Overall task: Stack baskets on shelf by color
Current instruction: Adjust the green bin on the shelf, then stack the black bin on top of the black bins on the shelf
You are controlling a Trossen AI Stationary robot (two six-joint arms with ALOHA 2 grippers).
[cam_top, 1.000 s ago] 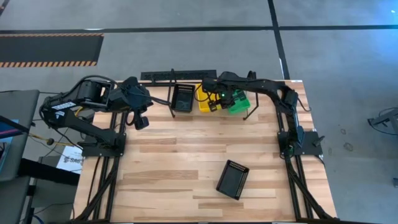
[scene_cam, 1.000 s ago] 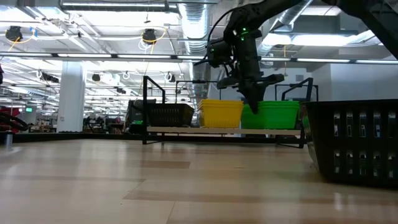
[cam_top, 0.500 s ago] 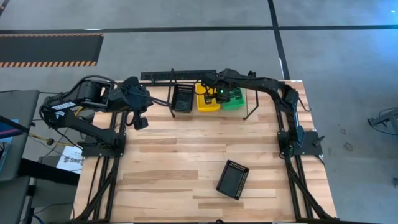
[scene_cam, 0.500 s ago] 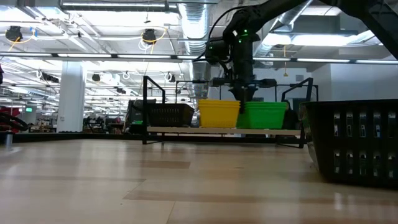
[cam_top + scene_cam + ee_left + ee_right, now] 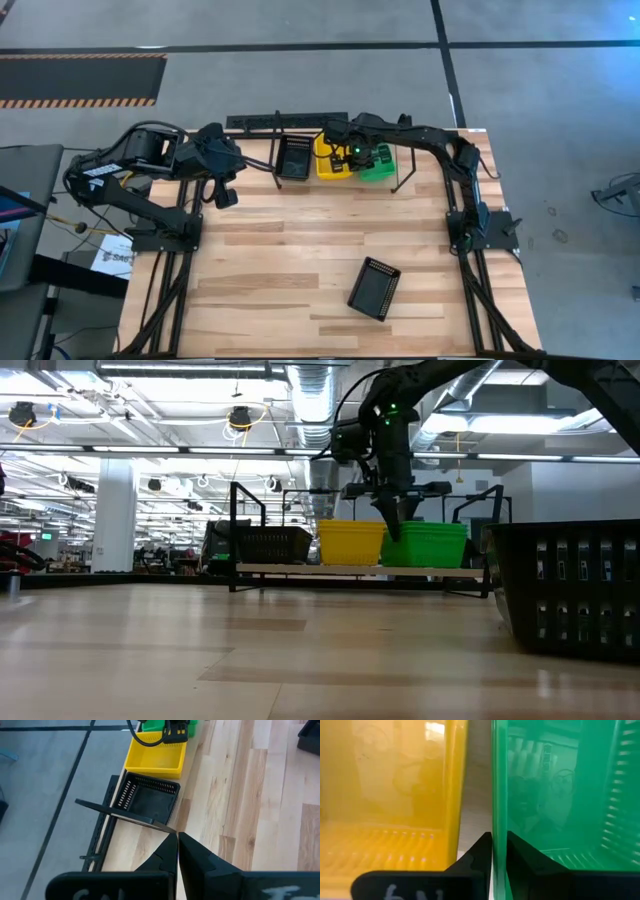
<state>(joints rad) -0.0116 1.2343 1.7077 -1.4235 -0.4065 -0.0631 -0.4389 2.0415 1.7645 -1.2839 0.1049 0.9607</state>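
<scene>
At the back edge of the counter [image 5: 300, 260], the right claw [image 5: 352, 158] is set down over the inner wall of the green basket [image 5: 380, 163], the side next to the yellow basket [image 5: 330, 163]. In the right wrist view that green wall is seen running straight into the right claw [image 5: 499, 837], with the yellow wall just beside it. Whether the wall is clenched or already released cannot be told.

From table height the green basket [image 5: 425, 544] and the yellow one [image 5: 350, 542] are shown upright on the shelf [image 5: 300, 569], side by side. A black basket [image 5: 265, 544] is placed at the other end of the plank, something the close wrist picture leaves out. Only from above is the loose black basket [image 5: 374, 288] seen whole, lying tilted on the counter well apart from the shelf. At table height only its perforated side is caught.

Four basket places are counted — one green, one yellow, two black. How many are nested in each cannot be told.

The left claw [image 5: 226, 195] is held clenched on nothing near the shelf's black end, its tips pressed together [image 5: 177, 836].

Pale marks on the claws' crossbars are cut off and cannot be read.
</scene>
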